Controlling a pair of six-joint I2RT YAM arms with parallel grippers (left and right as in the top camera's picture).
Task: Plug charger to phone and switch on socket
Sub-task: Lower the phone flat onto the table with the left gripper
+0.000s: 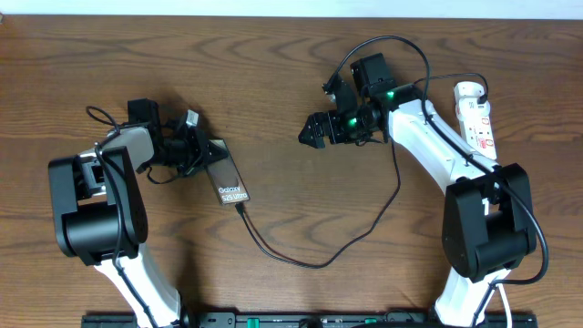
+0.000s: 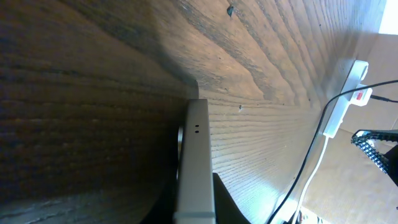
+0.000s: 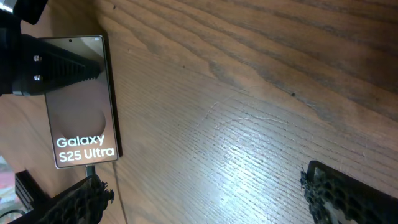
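The phone [image 1: 229,183] lies face up left of the table's centre, its white lettering readable in the right wrist view [image 3: 81,102]. My left gripper [image 1: 202,151] is shut on its upper end; the left wrist view shows the phone's pale edge [image 2: 194,155] running between the dark fingers [image 2: 229,202]. The charger [image 1: 310,262] meets the phone's lower edge with its plug tip [image 3: 89,168] and loops right across the table toward the socket [image 1: 475,114], a white strip at the far right [image 2: 349,87]. My right gripper [image 1: 314,132] hangs open over bare wood [image 3: 208,199], right of the phone.
The right arm [image 1: 428,137] stretches from its base [image 1: 483,228] past the socket. The left arm's base [image 1: 202,320] stands at the left. The socket's white lead [image 2: 314,168] runs beside the black cable [image 2: 320,134].
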